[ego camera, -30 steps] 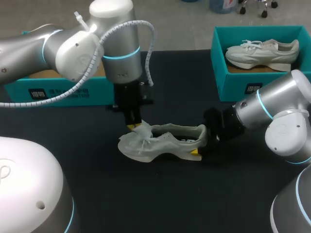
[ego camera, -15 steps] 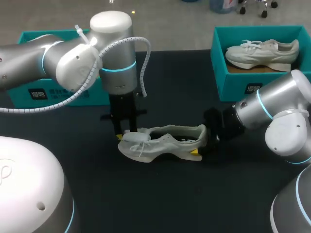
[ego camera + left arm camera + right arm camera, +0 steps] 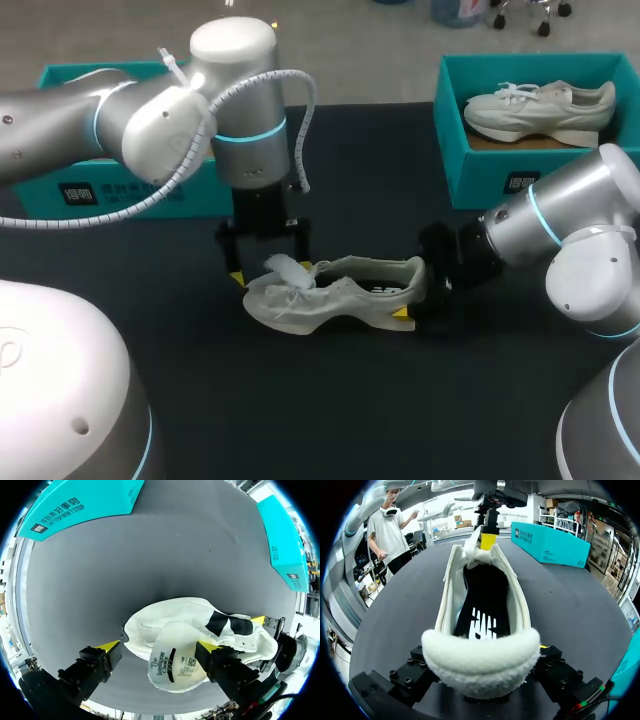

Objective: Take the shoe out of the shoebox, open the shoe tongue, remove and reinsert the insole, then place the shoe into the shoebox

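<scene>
A pale white shoe [image 3: 330,295] lies on the black table, toe to the left. Its black insole [image 3: 482,610] with white print shows inside. My left gripper [image 3: 271,273] hangs open over the toe end, its yellow tips on either side of the tongue [image 3: 175,662], which is folded forward over the laces and not gripped. In the left wrist view the left gripper [image 3: 159,646] straddles the shoe [image 3: 170,620]. My right gripper [image 3: 412,300] is shut on the shoe's padded heel [image 3: 482,652], which fills the space between its fingers in the right wrist view.
A teal shoebox [image 3: 480,180] at the back right holds a second pale shoe [image 3: 540,105]. Another teal box [image 3: 120,190] stands at the back left behind my left arm. Bare black table lies in front of the shoe.
My left gripper let go of the tongue and opened wide, dropping slightly to straddle the toe. The tongue now lies forward over the laces. The right gripper and shoe stayed put.
</scene>
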`<state>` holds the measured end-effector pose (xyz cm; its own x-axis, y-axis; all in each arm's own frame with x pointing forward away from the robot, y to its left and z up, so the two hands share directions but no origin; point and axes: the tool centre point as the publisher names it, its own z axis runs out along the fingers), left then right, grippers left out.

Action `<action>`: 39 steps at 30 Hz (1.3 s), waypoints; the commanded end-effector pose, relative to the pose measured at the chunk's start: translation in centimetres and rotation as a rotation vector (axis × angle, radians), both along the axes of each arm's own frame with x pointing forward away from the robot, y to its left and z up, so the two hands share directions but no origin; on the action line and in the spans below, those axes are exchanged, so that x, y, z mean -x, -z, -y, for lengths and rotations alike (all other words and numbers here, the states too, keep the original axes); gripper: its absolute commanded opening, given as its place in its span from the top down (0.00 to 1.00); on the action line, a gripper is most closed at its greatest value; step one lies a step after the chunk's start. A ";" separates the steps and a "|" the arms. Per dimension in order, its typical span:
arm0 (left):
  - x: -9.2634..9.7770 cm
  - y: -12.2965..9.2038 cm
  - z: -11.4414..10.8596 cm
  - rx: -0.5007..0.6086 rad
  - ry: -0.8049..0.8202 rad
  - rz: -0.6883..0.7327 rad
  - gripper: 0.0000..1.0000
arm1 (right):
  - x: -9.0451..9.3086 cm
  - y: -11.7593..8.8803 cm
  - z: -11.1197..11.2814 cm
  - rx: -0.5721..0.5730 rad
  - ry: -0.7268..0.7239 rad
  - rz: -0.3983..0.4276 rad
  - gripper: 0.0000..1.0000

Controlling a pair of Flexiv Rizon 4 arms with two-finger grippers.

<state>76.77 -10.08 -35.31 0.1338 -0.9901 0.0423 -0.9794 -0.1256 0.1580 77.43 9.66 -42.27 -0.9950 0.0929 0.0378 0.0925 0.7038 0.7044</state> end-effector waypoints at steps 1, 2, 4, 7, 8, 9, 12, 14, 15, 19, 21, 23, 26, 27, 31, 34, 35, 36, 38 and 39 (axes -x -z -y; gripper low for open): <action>0.3 -1.5 -0.6 0.026 0.031 0.029 0.00 | 0.1 0.5 0.0 0.002 0.002 0.001 1.00; 0.1 -1.5 -0.5 0.035 0.042 0.031 0.00 | 0.1 0.5 0.0 0.002 0.002 0.001 1.00; -0.3 -1.8 -0.4 0.047 0.063 0.035 0.00 | 0.1 0.5 0.0 0.002 0.002 0.001 1.00; -0.6 -2.2 -0.3 0.082 0.120 0.053 0.00 | 0.1 0.5 0.0 0.002 0.002 0.001 1.00; -0.7 -2.4 -0.3 0.103 0.151 0.061 0.00 | 0.1 0.5 0.0 0.002 0.002 0.001 1.00; -0.9 -2.6 -0.3 0.114 0.189 0.061 0.00 | 0.1 0.5 0.0 0.002 0.002 0.001 1.00; -1.6 -3.2 0.1 0.137 0.330 0.045 0.00 | 0.1 0.5 0.0 0.002 0.002 0.001 1.00; -2.2 -3.7 0.4 0.130 0.432 0.021 0.00 | 0.1 0.5 0.0 0.002 0.002 0.001 1.00; -2.4 -4.0 0.6 0.126 0.485 0.021 0.00 | 0.1 0.5 0.0 0.002 0.002 0.001 1.00; -3.3 -5.4 1.6 0.109 0.716 -0.028 0.00 | 0.1 0.5 0.0 0.002 0.002 0.001 1.00; -3.6 -6.0 2.2 0.084 0.836 -0.021 0.00 | 0.1 0.5 0.0 0.002 0.002 0.001 1.00; -3.6 -6.6 2.7 0.091 0.956 -0.005 0.00 | 0.1 0.5 0.0 0.002 0.002 0.001 1.00; -3.6 -7.6 3.3 0.093 1.109 0.003 0.00 | 0.1 0.5 0.0 0.002 0.002 0.001 1.00; -3.6 -8.0 3.5 0.100 1.159 0.014 0.00 | 0.1 0.5 0.0 0.002 0.002 0.001 1.00; -3.3 -9.5 3.9 0.140 1.301 0.062 0.00 | 0.1 0.5 0.0 0.002 0.002 0.001 1.00; -3.0 -10.4 4.2 0.187 1.403 0.085 0.00 | 0.1 0.5 0.0 0.002 0.002 0.001 1.00; -2.9 -10.7 4.2 0.190 1.435 0.098 0.00 | 0.1 0.5 0.0 0.002 0.002 0.001 1.00; -2.8 -11.0 4.3 0.204 1.467 0.099 0.00 | 0.1 0.5 0.0 0.002 0.002 0.001 1.00; -2.8 -11.6 4.5 0.234 1.510 0.112 0.00 | 0.1 0.5 0.0 0.002 0.002 0.001 1.00; -3.0 -11.8 4.7 0.240 1.493 0.102 0.00 | 0.1 0.5 0.0 0.002 0.002 0.001 1.00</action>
